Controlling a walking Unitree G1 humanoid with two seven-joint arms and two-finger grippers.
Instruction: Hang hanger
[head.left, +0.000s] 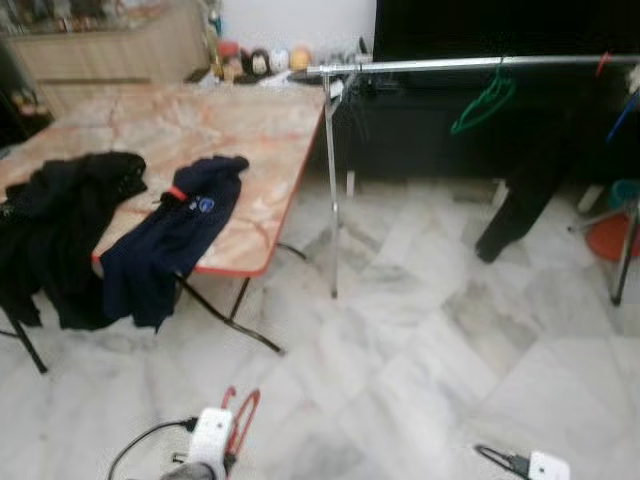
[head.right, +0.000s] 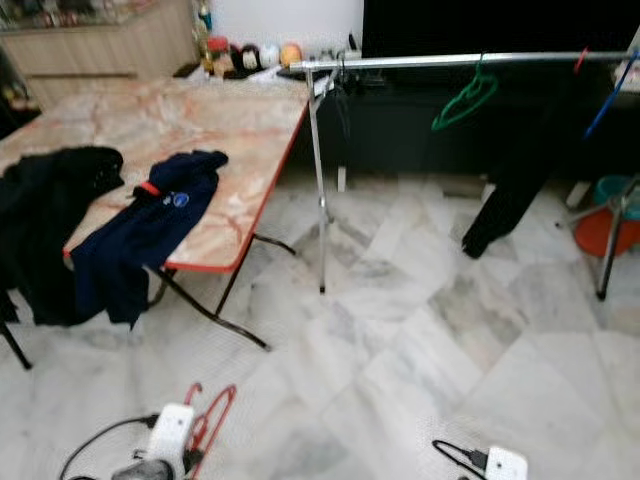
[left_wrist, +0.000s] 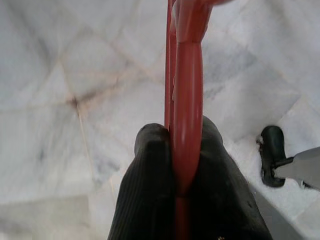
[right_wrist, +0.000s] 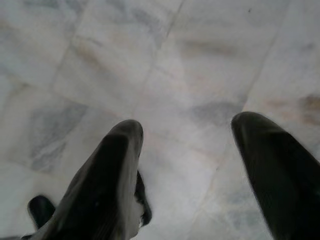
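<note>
the left gripper (left_wrist: 185, 150) is low by the robot's body, its two black fingers (left_wrist: 150, 175) clamped tight on a red hanger (head.left: 243, 418) with no gap left. the right gripper (right_wrist: 187, 165) hangs over the marble floor (head.left: 420, 330), jaws wide apart and holding nothing. further off stands a folding table (head.left: 250, 140) with a navy shirt (head.left: 170, 240) and a black garment (head.left: 60, 230) draped over its edge. beyond it runs the metal rail (head.left: 470, 65), already carrying a green hanger (head.left: 485, 100). to do this well, i'd walk closer, lift the hook above the rail on a bare stretch, then lower it squarely before releasing.
</note>
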